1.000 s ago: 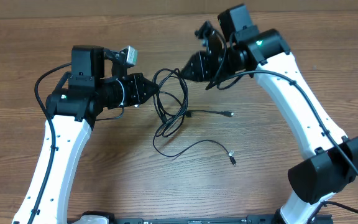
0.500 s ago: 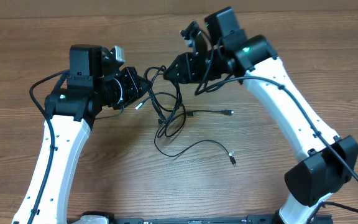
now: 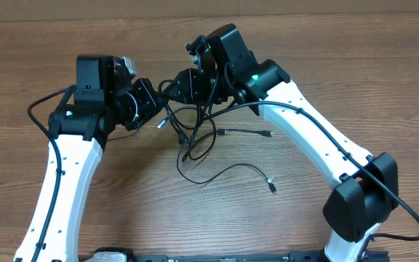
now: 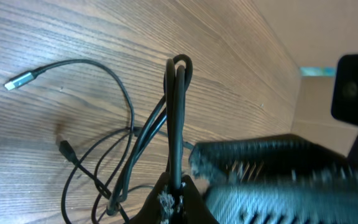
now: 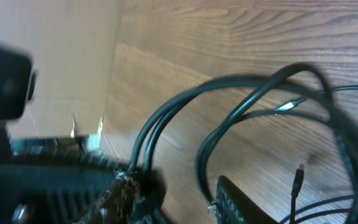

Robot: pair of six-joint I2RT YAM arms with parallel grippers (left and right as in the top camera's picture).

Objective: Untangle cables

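Item: wooden worktop [image 3: 355, 65], bearing two white arms and one tangle of wire. Left arm [image 3: 68, 171]: risen from the near edge at the left-hand corner and bent toward the middle of the worktop. Left gripper [image 3: 158, 104]: closed, with a doubled strand of the cables [image 3: 195, 131] pinched between its fingers; in the left wrist view the gripper [image 4: 174, 194] is seen at the bottom edge, and a narrow upright loop [image 4: 179, 68] of black wire stands up from it. Cables: thin black wires, gathered in loose overlapping loops at the middle of the worktop, nearer the far edge than the near one, raised at their far end and lying flat on the wood below that. Silver plug [image 3: 161, 124]: just beside the left gripper, also shown lying on the wood in the left wrist view [image 4: 18, 79]. Two free ends are trailed toward the right edge, one ended by a small plug [image 3: 268, 133], the other, nearer the near edge, by a second plug [image 3: 272, 186]. Right gripper [image 3: 174, 87]: held over the far end of the tangle, close by the left gripper; its fingers [image 5: 120, 186] are parted, with strands running through the gap, and contact with the pads cannot be told. Right arm [image 3: 311, 142]: stretched from the near right-hand corner across to the middle.
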